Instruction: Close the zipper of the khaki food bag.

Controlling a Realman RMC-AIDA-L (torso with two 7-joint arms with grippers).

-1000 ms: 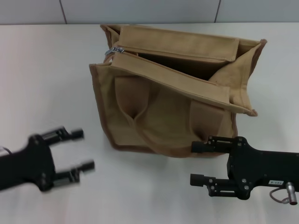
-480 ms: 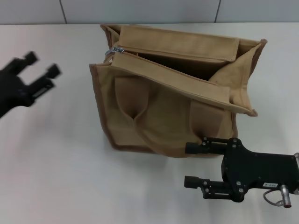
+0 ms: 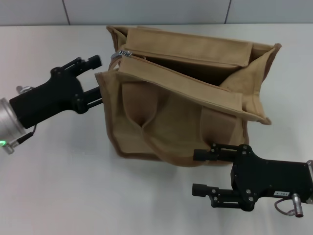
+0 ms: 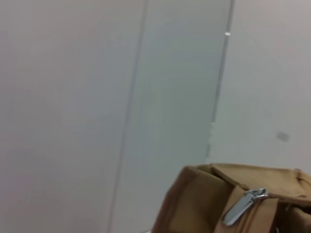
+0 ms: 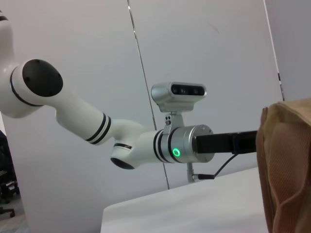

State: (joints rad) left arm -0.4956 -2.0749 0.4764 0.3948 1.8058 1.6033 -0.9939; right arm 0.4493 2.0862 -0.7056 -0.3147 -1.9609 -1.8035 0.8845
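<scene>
Left pincer [image 3: 96,77] newly against khaki food bag [image 3: 181,98], prongs apart, zipper [image 3: 119,54] just beyond.

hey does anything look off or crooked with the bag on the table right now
Nothing is damaged or spilled. The bag stands skewed on the table, its top gaping wide open, with the zipper undone and its pull at the left end. The left gripper, fingers open, is at that corner; the right gripper hovers by the front.
</scene>
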